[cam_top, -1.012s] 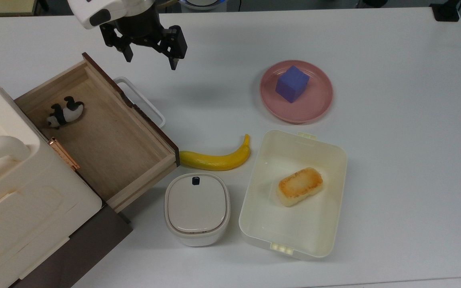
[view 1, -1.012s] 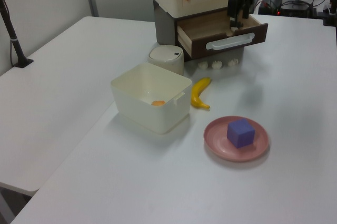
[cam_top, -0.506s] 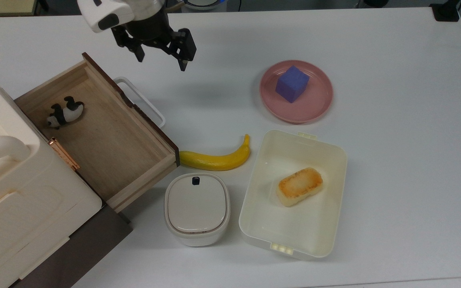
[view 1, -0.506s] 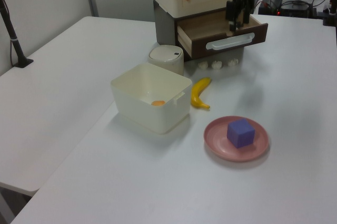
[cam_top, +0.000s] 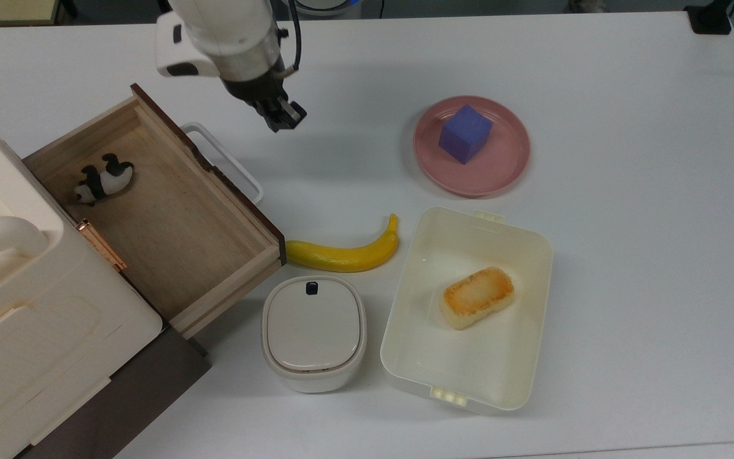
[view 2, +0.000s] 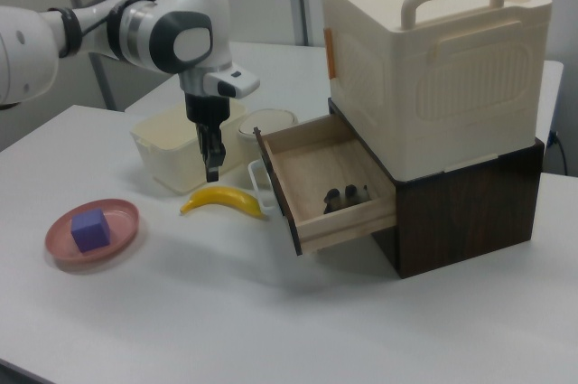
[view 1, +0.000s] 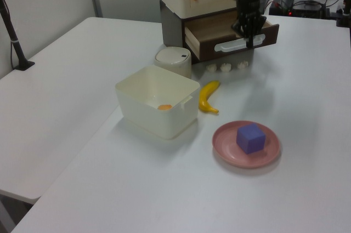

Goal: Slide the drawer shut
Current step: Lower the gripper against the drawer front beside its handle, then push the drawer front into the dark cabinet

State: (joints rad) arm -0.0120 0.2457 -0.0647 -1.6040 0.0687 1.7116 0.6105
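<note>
1. Pink plate [view 1: 225,148] sits nearest in the left view with a purple cube [view 1: 251,137] on it. It is well apart from the drawer and plays no part in the task.
2. Next back is a cream open container [view 1: 148,109] with a toasted bread piece [cam_top: 476,297] inside. It is clutter, off to the side of the drawer's path.
3. The banana [view 1: 208,97] lies between the container and the drawer. One end is just beside the drawer's front corner; I can't tell if they touch. The drawer would move away from it, so it's likely no obstacle.
4. A small white lidded box [view 1: 173,60] stands just beside the drawer's side wall. It could rub if the drawer skews.
5. The drawer [cam_top: 169,223] is pulled well out of the dark base [view 2: 461,212], with its wood floor exposed. A panda toy [cam_top: 102,180] lies inside near the back. The white loop handle [cam_top: 223,159] on the dark front panel faces the open table [cam_top: 628,255].
6. The gripper [cam_top: 280,120] hangs on the table side of the front panel, near the handle but apart from it. It points down at about panel height in the right view. It's nearly closed. It is probably staged there so the panel can be pushed inward, with no grasp needed.
7. The cream carry box [view 2: 433,68] stacked on the base is furthest back. Its weight likely keeps the base from sliding under a push.
</note>
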